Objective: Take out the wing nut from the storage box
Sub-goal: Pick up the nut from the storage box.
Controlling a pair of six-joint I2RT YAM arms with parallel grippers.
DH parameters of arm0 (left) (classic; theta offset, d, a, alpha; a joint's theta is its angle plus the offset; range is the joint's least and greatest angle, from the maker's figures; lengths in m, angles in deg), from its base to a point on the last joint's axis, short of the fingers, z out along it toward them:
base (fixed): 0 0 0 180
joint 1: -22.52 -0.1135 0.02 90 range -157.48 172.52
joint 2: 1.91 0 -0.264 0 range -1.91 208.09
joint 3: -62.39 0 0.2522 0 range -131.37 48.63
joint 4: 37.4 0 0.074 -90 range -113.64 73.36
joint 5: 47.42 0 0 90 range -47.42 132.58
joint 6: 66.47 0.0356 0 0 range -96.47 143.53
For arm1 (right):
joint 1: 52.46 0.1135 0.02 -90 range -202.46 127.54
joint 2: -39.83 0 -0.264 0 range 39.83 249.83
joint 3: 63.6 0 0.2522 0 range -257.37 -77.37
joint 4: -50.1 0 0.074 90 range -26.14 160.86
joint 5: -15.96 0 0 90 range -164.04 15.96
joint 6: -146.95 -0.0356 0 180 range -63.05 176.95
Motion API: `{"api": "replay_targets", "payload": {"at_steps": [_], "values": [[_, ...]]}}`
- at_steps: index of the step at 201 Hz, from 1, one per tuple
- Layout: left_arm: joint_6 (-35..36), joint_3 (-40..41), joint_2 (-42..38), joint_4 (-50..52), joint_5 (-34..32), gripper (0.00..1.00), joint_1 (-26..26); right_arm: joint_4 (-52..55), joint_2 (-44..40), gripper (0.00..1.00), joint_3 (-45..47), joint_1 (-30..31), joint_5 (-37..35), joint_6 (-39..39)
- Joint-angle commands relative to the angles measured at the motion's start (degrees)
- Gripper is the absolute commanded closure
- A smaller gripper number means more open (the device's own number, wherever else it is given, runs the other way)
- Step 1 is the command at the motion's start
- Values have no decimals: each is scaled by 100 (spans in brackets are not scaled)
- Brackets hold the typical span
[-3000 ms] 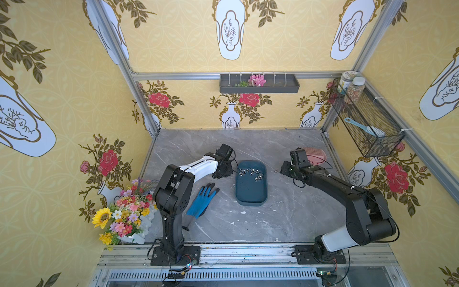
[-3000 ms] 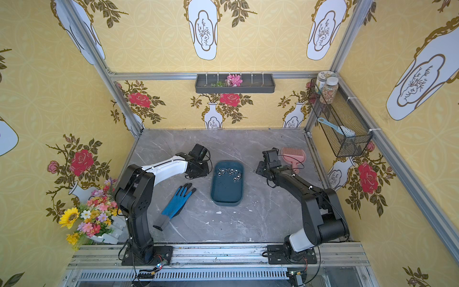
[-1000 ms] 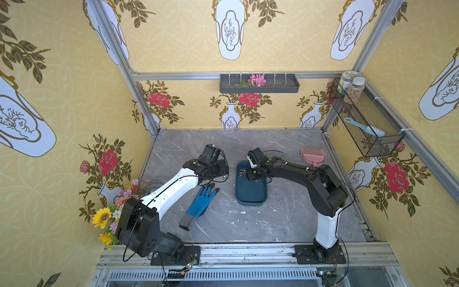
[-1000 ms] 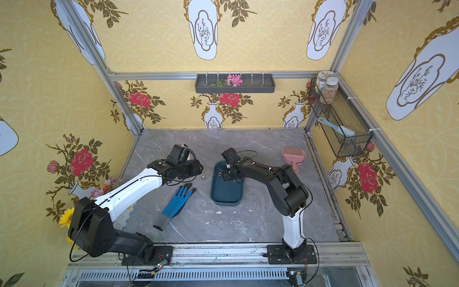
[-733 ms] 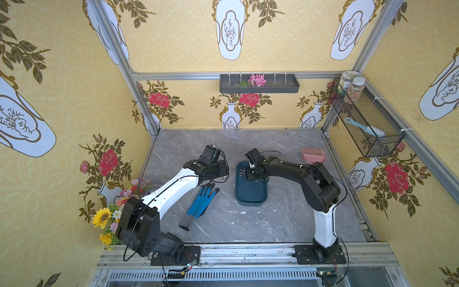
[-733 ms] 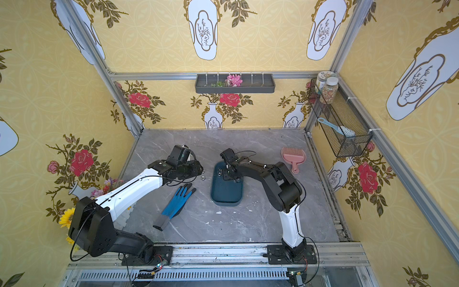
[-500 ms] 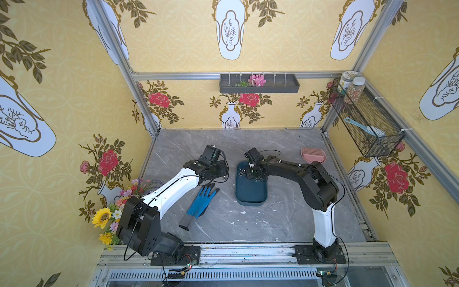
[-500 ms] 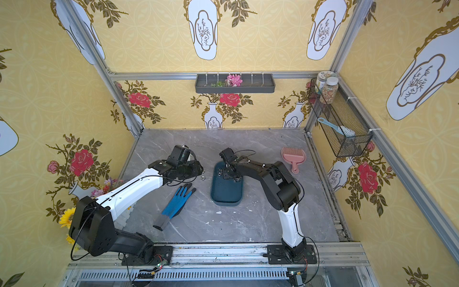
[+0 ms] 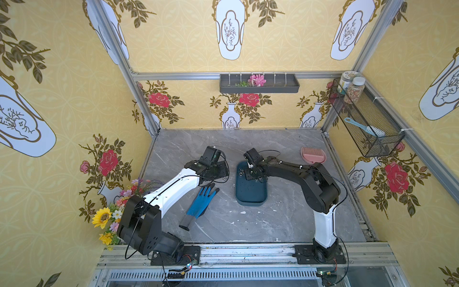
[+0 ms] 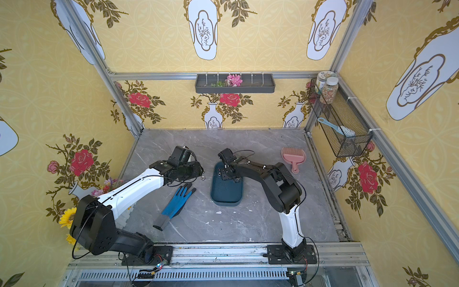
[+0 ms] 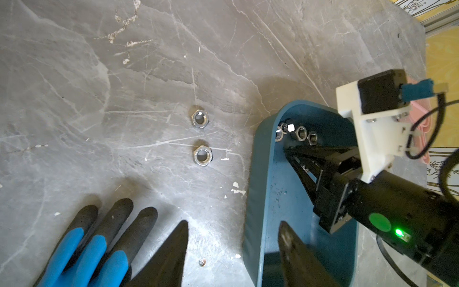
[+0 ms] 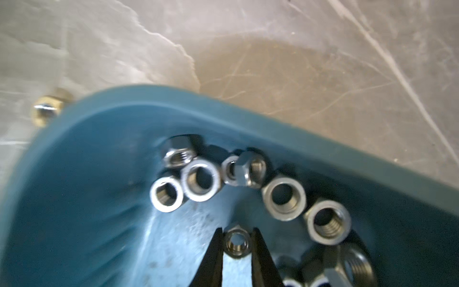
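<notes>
Where the grey counter [image 9: 248, 231] is barest, near its middle, the storage box [image 9: 250, 195] [image 10: 226, 196] lies flat with its long side running away from the arms' bases, plain in both top views. The right gripper [image 12: 237, 229] reaches down into the far end of it. Seen from its own wrist, the two black fingertips [image 12: 216, 251] stand close on either side of a small nut [image 12: 237, 244] that lies flat on the box floor. They look to be touching its sides, though the picture is a little smeared there, so I would not swear to how firmly. Just beyond it a loose cluster of larger nuts [image 12: 201, 180] curves along the end wall, some flat, some tipped on edge.

The left gripper [image 11: 233, 246] is held up just beside the box, on the glove's side. Its fingers are spread well apart with nothing between them, one over bare counter and the other over the box. Two loose nuts [image 11: 200, 119] lie on the counter just outside the box, near each other but not touching. A blue and black glove [image 9: 201, 201] lies beside the left arm, its fingers pointing toward that gripper. A pink scoop [image 9: 313, 156] sits well off to the right, near the far corner.
</notes>
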Motion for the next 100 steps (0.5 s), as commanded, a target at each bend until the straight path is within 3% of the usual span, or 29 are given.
{"api": "replay_targets", "payload": {"at_steps": [1,100], "values": [[15,37,34,-73,66,40,-4,-15,-252,80,112,38,183,-23],[-12,63,83,-132,155,40,-2,-114,-1453,81,931,125,331,-199]]}}
